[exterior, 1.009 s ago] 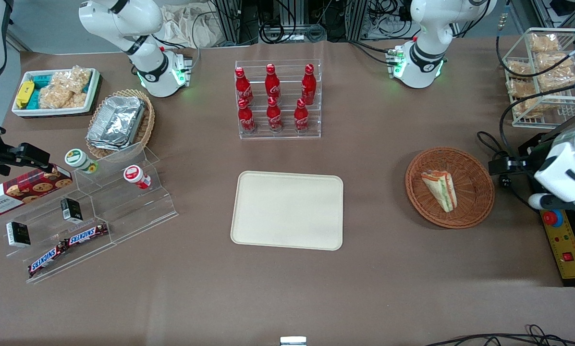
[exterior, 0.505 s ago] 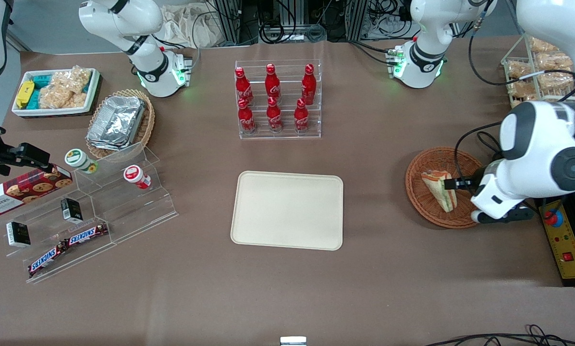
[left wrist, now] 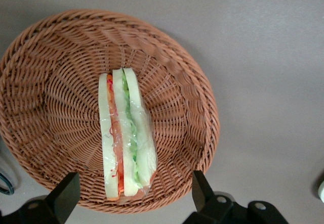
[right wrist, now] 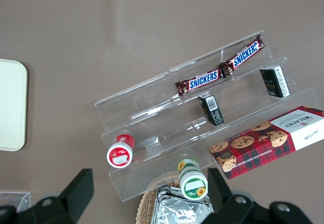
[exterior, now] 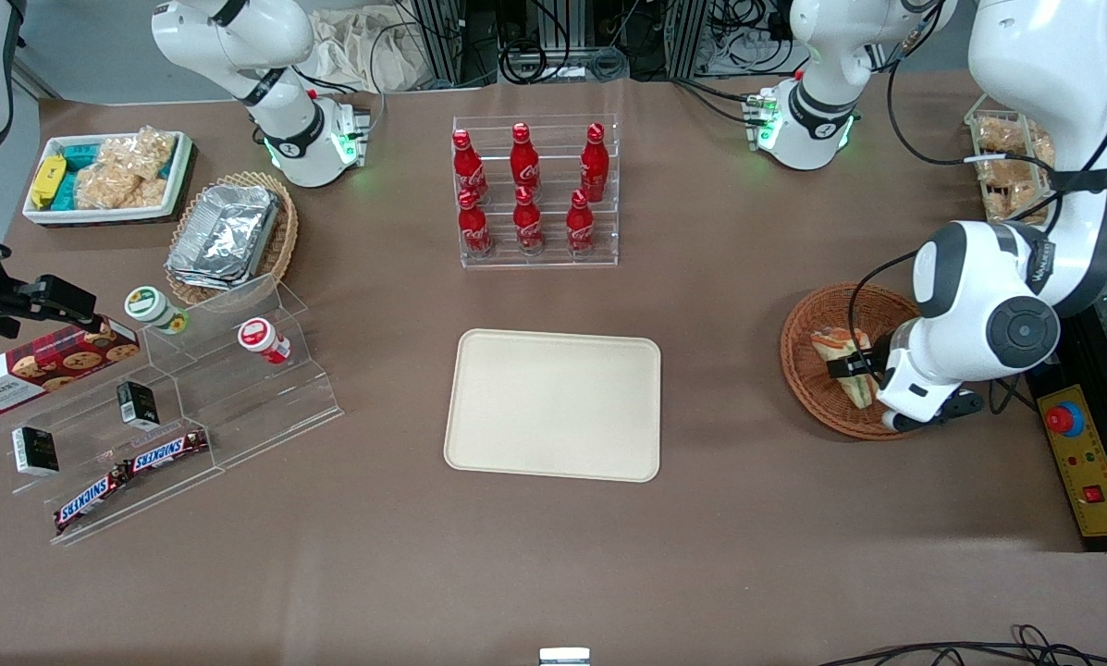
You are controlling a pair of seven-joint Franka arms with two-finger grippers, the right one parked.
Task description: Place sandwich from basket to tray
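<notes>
The sandwich [exterior: 831, 344] is a wrapped wedge of pale bread with green and orange-red filling, lying in the round reddish-brown wicker basket [exterior: 801, 370] toward the working arm's end of the table. My left gripper [exterior: 851, 367] hangs open just over it. In the left wrist view the sandwich [left wrist: 126, 138] lies lengthwise in the basket [left wrist: 202, 97], and the gripper [left wrist: 132, 183] has one black finger [left wrist: 66, 196] on each side of the wide end, clear of the bread. The cream tray [exterior: 553, 404] sits bare at the table's middle.
A clear rack of red cola bottles [exterior: 535, 190] stands farther from the front camera than the tray. A wire rack of bagged snacks [exterior: 1006, 166] and a yellow control box [exterior: 1085, 462] flank the basket. A stepped acrylic shelf [exterior: 192, 398] lies toward the parked arm's end.
The left arm has come down over the basket. Its gripper now hangs above the sandwich. The sandwich has not moved.
</notes>
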